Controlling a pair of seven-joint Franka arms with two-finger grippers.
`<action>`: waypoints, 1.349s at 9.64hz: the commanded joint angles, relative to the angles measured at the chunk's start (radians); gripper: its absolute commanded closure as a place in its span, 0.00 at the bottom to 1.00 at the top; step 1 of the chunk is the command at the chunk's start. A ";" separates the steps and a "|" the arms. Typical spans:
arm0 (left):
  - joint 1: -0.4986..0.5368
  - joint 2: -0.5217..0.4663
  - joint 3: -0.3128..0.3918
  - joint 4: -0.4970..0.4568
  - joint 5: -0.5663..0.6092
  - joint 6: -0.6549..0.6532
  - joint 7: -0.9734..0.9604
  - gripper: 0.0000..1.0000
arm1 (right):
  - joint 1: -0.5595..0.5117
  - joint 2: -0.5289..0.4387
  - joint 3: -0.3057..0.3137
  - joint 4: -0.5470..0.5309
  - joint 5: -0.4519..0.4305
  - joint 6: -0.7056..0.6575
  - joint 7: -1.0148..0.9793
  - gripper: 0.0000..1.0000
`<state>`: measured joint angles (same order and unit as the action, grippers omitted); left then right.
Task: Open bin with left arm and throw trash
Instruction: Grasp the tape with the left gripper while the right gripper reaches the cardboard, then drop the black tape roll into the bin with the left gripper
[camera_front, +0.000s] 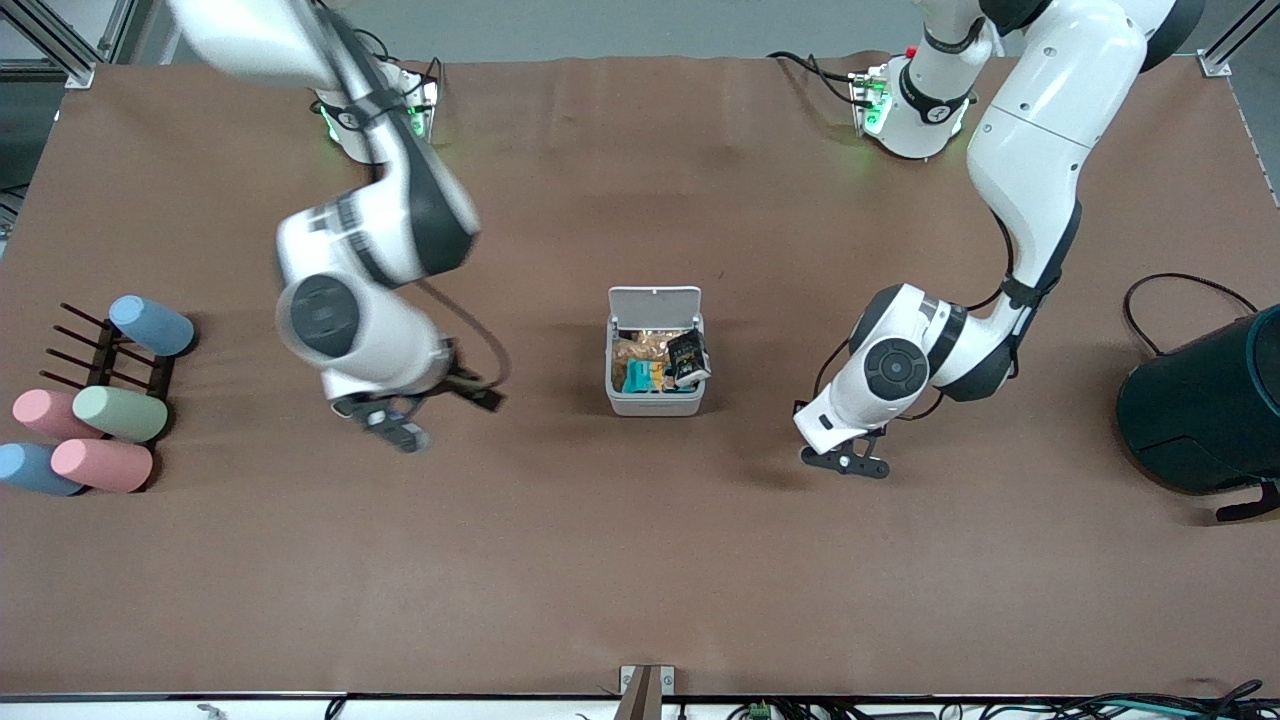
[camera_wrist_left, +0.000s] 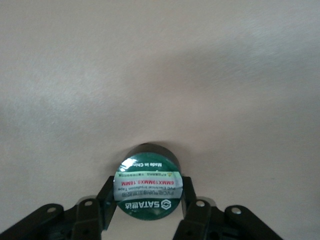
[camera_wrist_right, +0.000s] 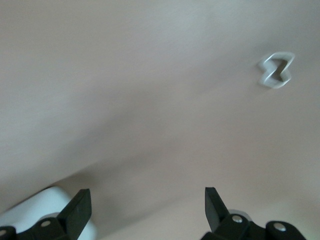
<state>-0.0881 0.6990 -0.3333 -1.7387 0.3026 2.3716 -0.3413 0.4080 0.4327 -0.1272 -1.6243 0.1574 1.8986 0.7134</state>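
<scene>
Left tool (camera_wrist_left: 148, 215) seemingly grips green tape roll (camera_wrist_left: 148, 188).

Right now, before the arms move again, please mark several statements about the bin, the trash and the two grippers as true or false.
1. The small white square plastic bin has its flat lid open. True.
2. The black rectangular packet lies on the table beside the bin. False: it sits inside the bin, on other wrappers.
3. The left gripper is closed around the round dark-green disc, one finger on each side. True.
4. The right gripper holds the white twisted loop. False: it is open and empty, and the loop lies on the table apart from it.
5. The pastel cylinders are at the left arm's end of the table. False: they are at the right arm's end.
</scene>
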 joint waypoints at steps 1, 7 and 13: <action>0.004 -0.094 -0.084 0.034 0.001 -0.081 -0.047 1.00 | -0.089 -0.139 0.026 -0.367 -0.067 0.246 -0.212 0.00; -0.126 -0.052 -0.279 0.194 0.006 -0.137 -0.457 0.97 | -0.264 -0.109 0.026 -0.644 -0.102 0.674 -0.420 0.02; -0.081 -0.074 -0.271 0.192 0.016 -0.147 -0.527 0.00 | -0.267 -0.017 0.032 -0.638 -0.095 0.792 -0.410 0.83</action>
<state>-0.2100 0.6473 -0.6025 -1.5511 0.3026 2.2457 -0.8608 0.1497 0.4210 -0.1068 -2.2548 0.0604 2.6789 0.3014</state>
